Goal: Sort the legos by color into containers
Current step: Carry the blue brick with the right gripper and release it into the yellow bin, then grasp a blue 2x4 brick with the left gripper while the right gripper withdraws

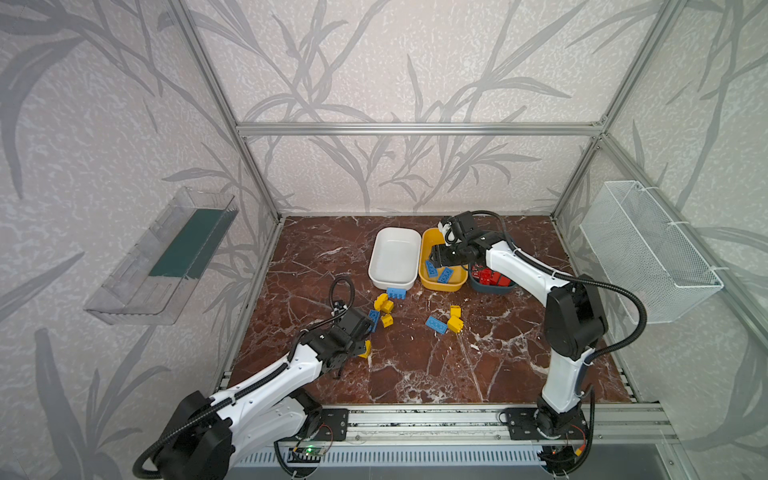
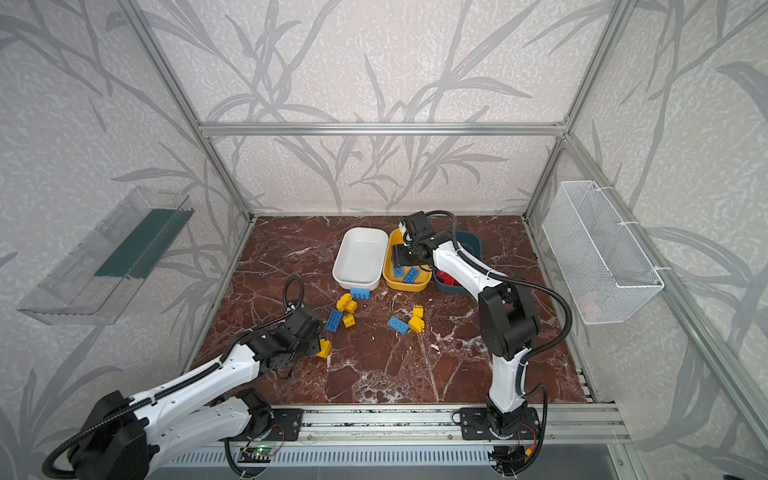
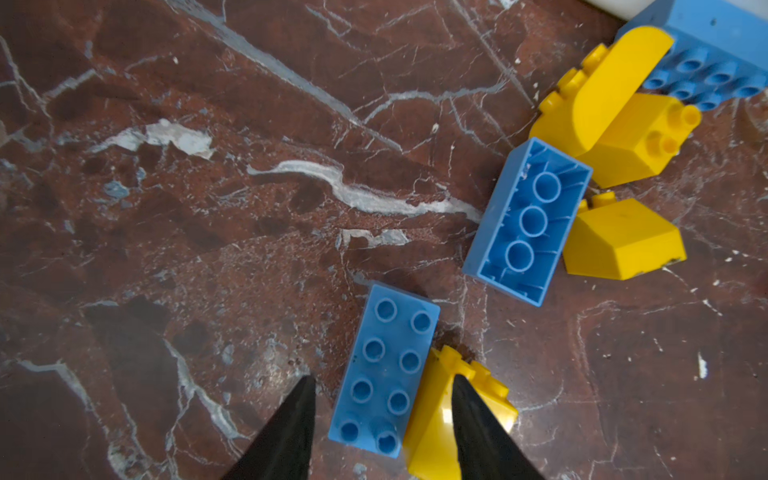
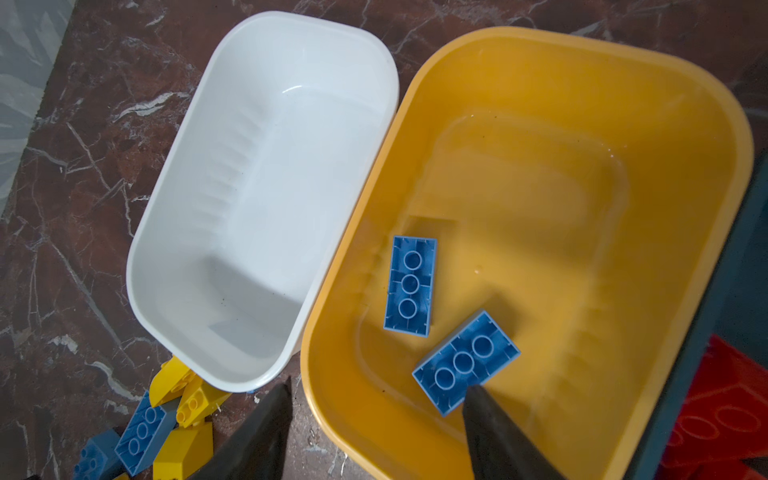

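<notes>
Clock: 12 at the back wall, 6 at the arm rail. Your left gripper [image 3: 382, 380] sits low near 8, jaws apart and straddling a stud-up blue brick [image 3: 390, 332] across its short width, probably because the long flat sides give the best purchase; nothing is clamped. A yellow sloped block [image 3: 428, 419] touches that brick and lies under one finger, so closing may pinch both. Your right gripper [image 4: 379, 384] hangs spread and empty over the near rim of the yellow tub [image 4: 540, 54] around 1, where two blue bricks [image 4: 409, 286] lie studs down; blue evidently goes there. Red bricks [image 1: 490, 277] sit in the teal tub [image 2: 471, 243] beside it. The white tub [image 4: 191, 187] at 12 is empty, likely meant for yellow. Other loose legos [image 1: 384, 307] lie near centre. Surface: red-brown veined marble-look tabletop [image 1: 415, 374], probably hard and slick. Room: aluminium-framed booth, leaf wallpaper, clear wall tray [image 1: 166, 257] at 9, wire mesh basket [image 1: 648, 253] at 3.
</notes>
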`<state>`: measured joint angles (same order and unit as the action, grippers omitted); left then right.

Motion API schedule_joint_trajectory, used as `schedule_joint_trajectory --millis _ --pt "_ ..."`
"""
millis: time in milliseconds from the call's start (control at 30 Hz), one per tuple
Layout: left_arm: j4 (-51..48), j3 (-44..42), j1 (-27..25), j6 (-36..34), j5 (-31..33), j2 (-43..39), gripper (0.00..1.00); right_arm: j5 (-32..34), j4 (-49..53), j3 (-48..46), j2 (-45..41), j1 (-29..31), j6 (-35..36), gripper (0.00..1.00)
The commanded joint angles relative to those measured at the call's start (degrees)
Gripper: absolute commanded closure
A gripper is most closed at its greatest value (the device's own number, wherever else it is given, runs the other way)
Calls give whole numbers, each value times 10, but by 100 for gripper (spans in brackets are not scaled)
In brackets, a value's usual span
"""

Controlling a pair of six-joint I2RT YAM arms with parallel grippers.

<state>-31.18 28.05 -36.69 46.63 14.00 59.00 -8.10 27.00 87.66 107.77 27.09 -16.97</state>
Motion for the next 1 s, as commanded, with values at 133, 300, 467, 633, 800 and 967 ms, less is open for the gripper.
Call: schedule_joint_trajectory --millis 133,300,467,633,800,967 --pt "26 -12 2 6 -3 24 56 -8 -27 -46 -55 -1 -7 33" --pt "40 -8 2 -1 -10 38 58 -1 -28 -67 -70 -1 -3 33" --pt "39 -1 2 -1 -13 57 44 -4 -23 -72 -75 -2 -2 33" --pt "37 4 2 0 -11 69 34 -8 -27 -79 -83 -1 -4 33" --pt "35 10 2 1 -11 84 47 -11 -37 -104 -97 -1 -9 33" --pt "43 18 3 -5 -17 108 54 -12 -47 -142 -141 1 -16 33"
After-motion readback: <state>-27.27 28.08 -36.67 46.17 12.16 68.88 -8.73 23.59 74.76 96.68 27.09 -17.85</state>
